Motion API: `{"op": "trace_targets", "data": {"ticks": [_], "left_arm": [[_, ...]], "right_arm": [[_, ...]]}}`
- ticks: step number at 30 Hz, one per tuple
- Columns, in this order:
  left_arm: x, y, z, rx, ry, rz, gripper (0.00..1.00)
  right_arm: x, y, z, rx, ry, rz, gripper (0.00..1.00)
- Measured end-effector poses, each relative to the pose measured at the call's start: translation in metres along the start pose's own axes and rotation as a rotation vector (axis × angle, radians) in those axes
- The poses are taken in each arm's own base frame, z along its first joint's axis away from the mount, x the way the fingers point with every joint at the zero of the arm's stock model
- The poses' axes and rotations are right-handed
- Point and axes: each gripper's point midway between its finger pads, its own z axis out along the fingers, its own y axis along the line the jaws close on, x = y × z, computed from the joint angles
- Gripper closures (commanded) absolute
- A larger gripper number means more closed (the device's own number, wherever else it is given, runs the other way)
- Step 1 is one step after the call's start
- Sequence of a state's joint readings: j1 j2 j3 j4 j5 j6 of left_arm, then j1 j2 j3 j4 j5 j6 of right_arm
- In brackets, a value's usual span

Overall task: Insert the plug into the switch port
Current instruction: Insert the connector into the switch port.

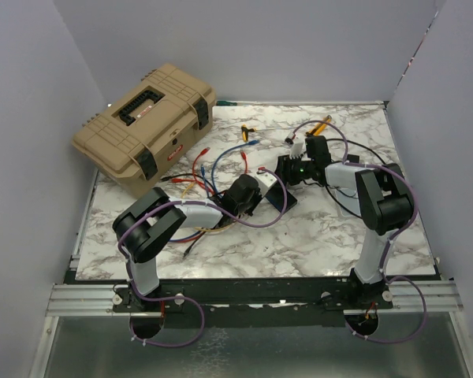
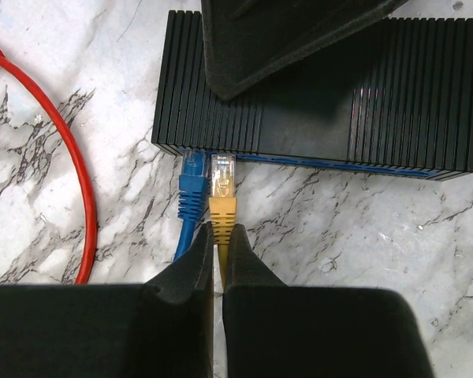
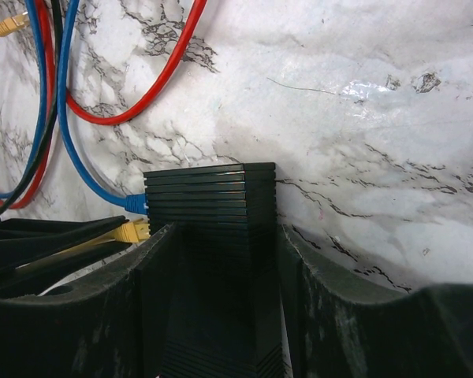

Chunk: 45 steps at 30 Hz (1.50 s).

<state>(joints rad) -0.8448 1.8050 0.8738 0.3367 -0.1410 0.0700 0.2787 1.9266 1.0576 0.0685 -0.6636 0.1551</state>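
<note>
**Yellow plug at the switch's edge, both grippers engaged**

Top external view: A tan toolbox (image 1: 146, 126) sat at the far left corner of the marble table (image 1: 299, 236). Its lid was down and its dark latches fastened, so its contents could not be seen. Loose cables (image 1: 213, 161) in red, blue, yellow and black sprawled just beside it. Mid-table, the left gripper (image 1: 248, 197) and right gripper (image 1: 292, 169) met over the switch box (image 1: 277, 195). From here the box showed only as a dark slab, and no plug could be made out.

Left wrist view: This view showed the detail. The left gripper was clenched on the cable just behind the yellow plug (image 2: 222, 185). The plug's clear tip met the switch port (image 2: 222, 155) on the near edge of the black ribbed box. How deep it sat could not be told. A blue plug (image 2: 192, 177) stood in the neighbouring port, touching the yellow one. A red cable (image 2: 71, 157) curved across the marble to the left. A black finger of the right gripper lay over the top of the box.

Right wrist view: The right gripper's jaws stood part open at the box, with one finger over its top. The blue and yellow plugs appeared at the box's left edge, with the left gripper's fingers (image 3: 47, 244) beside them. Red, blue and black cables looped beyond.
</note>
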Motion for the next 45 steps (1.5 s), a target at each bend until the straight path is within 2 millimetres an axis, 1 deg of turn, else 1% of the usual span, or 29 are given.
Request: {"op": "trace_targets", "data": {"ticks": [23, 36, 45], "left_arm": [[0.005, 0.002, 0.006, 0.017, 0.003, 0.097, 1.00], [0.006, 0.007, 0.003, 0.006, 0.064, 0.150, 1.00], [-0.002, 0.010, -0.001, 0.001, 0.133, 0.146, 1.00]], "right_arm": [[-0.005, 0.001, 0.006, -0.070, 0.017, -0.054, 0.45], [-0.004, 0.003, 0.007, -0.073, 0.021, -0.063, 0.45], [-0.004, 0.003, 0.007, -0.074, 0.022, -0.064, 0.45]]}}
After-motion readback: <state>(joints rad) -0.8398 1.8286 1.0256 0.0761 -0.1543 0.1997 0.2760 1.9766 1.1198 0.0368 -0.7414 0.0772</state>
